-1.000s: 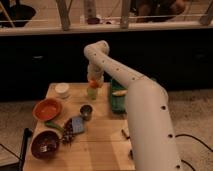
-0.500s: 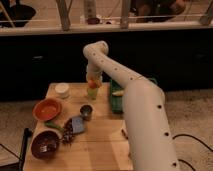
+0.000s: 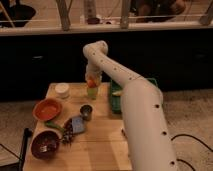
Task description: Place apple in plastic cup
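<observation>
The plastic cup (image 3: 92, 93), a pale yellow-green tumbler, stands upright at the far middle of the wooden table (image 3: 100, 145). The apple (image 3: 90, 81), small and orange-red, is right at the cup's mouth, directly under my gripper. My gripper (image 3: 93, 78) hangs straight down over the cup from the white arm (image 3: 135, 100), which reaches across the table's right side. The gripper covers the top of the apple. I cannot tell whether the apple rests on the cup's rim.
A short white tub (image 3: 62, 90) stands left of the cup. An orange bowl (image 3: 47, 108), a metal cup (image 3: 86, 112), a snack bag (image 3: 75, 127) and a dark bowl (image 3: 45, 144) lie nearer. A green tray (image 3: 116, 102) with a yellow item (image 3: 116, 92) is to the right.
The apple sits slightly further left at the cup's mouth than before. The arm has barely moved.
</observation>
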`<state>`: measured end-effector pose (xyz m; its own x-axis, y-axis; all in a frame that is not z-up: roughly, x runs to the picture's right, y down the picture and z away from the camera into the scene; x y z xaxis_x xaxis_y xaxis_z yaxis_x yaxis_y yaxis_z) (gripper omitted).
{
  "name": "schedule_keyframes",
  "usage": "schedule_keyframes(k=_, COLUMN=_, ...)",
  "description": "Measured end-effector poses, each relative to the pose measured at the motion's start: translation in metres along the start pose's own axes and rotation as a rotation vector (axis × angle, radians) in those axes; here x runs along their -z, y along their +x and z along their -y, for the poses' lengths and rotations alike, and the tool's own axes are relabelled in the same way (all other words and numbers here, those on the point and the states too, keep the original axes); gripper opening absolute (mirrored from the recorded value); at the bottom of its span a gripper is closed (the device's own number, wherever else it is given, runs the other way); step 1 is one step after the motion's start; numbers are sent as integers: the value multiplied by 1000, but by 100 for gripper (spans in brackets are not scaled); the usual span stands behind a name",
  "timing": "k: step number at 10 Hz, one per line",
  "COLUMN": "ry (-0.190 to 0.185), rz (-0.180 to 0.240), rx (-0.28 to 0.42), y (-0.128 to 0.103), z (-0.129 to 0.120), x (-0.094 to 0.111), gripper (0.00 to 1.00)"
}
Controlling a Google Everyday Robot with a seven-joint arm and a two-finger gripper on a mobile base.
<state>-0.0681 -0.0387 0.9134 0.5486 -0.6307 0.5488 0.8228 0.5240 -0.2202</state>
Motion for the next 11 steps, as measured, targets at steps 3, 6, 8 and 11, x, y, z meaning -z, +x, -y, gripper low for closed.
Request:
schedule_keyframes(k=3, ry=-3, rz=3, rx=-3, y=1, z=-2, x=-1, gripper=80)
schedule_keyframes(k=6, ry=-1, rz=5, rx=-2, y=2, z=-3, x=-1, gripper=80)
schedule_keyframes(k=8, ry=11, rz=3, rx=1, y=3, z=-4, x=0, gripper=80)
schedule_keyframes(k=11, ry=36, rz=1, rx=7, y=3, z=-4, x=3, gripper=80)
